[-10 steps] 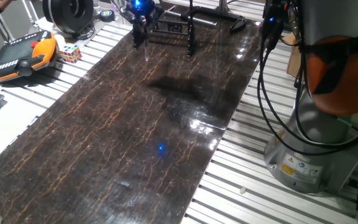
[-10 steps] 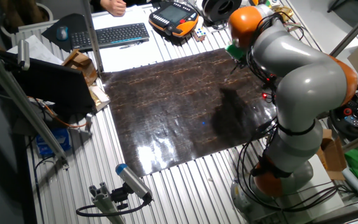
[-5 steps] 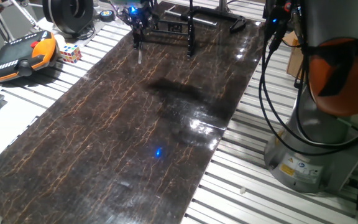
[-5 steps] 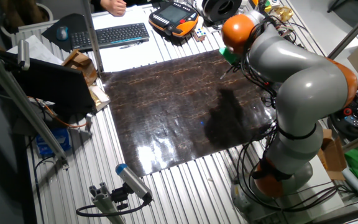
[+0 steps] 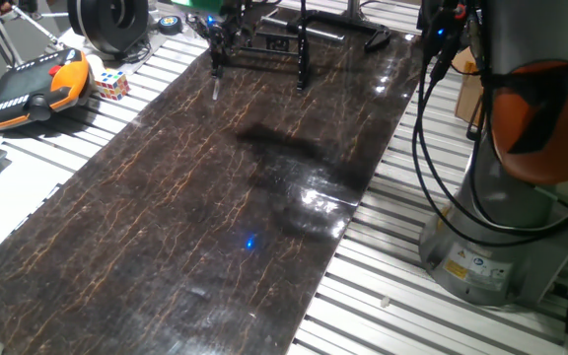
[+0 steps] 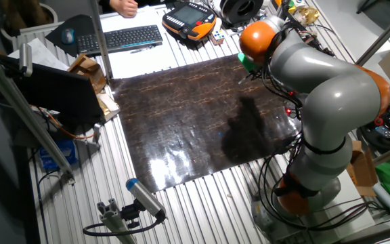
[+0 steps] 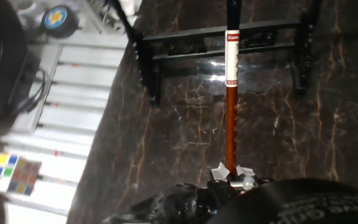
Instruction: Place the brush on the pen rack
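My gripper [image 5: 218,39] at the far end of the dark marbled mat is shut on the brush [image 5: 215,87], which hangs tip-down well above the mat. In the hand view the brush [image 7: 230,112] runs from my gripper [image 7: 231,172] away along its orange-red handle to a white section and a dark tip, crossing the bars of the pen rack [image 7: 185,36]. The pen rack [image 5: 302,54] is a low black frame of posts and bars, standing just right of and behind the brush. In the other fixed view the arm hides the rack and part of the gripper.
A black spool [image 5: 106,20], an orange-and-black pendant [image 5: 37,89] and a colour cube [image 5: 109,84] lie left of the mat on the slatted table. A round puck [image 7: 61,18] lies near the rack's left end. The arm base and cables [image 5: 491,247] stand at the right.
My gripper has turned almost in place with the brush still held. The brush tip has moved left over the mat beside the rack.
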Tool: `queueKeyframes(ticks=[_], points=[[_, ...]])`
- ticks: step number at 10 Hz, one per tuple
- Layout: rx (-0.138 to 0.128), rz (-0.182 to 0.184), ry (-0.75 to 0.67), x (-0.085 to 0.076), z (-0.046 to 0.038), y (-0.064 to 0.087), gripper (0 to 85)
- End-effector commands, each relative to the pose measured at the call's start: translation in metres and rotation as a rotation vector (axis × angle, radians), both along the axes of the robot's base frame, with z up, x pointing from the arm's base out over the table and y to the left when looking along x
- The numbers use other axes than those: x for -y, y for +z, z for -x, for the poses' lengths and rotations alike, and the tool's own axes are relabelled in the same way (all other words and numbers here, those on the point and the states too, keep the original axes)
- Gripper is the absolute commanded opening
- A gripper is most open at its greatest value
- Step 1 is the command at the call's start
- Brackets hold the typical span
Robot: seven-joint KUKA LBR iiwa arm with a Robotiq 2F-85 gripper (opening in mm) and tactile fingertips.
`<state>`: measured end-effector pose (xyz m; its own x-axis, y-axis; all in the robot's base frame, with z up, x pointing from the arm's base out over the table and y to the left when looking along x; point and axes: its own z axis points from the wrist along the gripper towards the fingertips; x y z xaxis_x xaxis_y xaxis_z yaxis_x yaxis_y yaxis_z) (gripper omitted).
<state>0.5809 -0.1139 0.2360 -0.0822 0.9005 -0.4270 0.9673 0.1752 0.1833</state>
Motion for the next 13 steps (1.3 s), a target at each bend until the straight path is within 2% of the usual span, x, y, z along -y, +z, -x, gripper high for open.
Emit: queueKeyframes(ticks=[1,3,4,6,8,10,13], points=[[-0.004,-0.008,-0.025,0.006,0.0008,0.001,1.0],[-0.005,-0.020,0.010,0.024,0.0062,0.000,1.0],[-0.004,-0.013,0.013,0.027,0.0076,0.002,1.0],[-0.022,-0.007,0.019,0.035,0.0089,0.015,1.0],[-0.032,-0.001,0.042,0.050,0.0088,0.026,1.0],[-0.032,-0.004,0.054,0.056,0.0098,0.025,1.0],[-0.030,-0.018,0.082,0.069,0.0159,0.022,1.0]])
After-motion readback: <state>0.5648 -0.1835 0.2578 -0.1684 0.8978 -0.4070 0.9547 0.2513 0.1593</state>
